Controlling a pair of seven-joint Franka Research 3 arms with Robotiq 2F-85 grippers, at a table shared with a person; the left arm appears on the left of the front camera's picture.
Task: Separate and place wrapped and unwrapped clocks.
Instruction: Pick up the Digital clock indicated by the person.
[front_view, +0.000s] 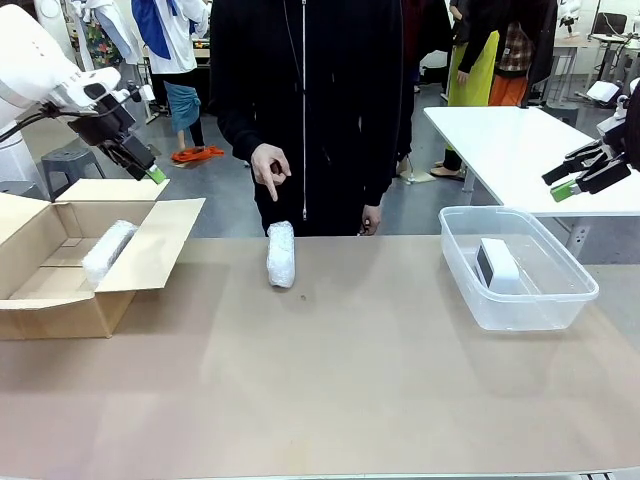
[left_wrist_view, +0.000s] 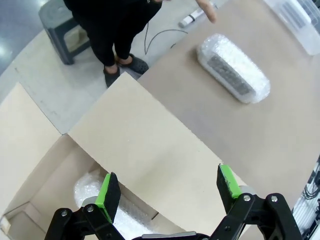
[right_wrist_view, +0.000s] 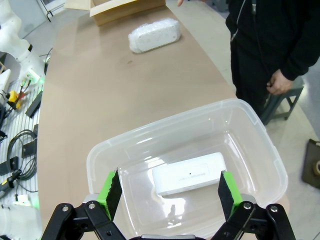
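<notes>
left gripper (left_wrist_view: 165, 192): jaws spread, above wrapped clock (left_wrist_view: 95, 195) in cardboard box (front_view: 150, 245)
right gripper (right_wrist_view: 167, 192): jaws spread, over bare clock (right_wrist_view: 190, 173) in clear bin (right_wrist_view: 250, 132)

No readable text, label, brand or number shows on anything here.

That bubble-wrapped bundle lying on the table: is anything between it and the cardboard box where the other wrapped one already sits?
Nothing visible blocks it. Bare table lies between the wrapped bundle and the cardboard box. The box's open flap leans out toward it and would need clearing from above. The left hand hangs open over the box.
</notes>
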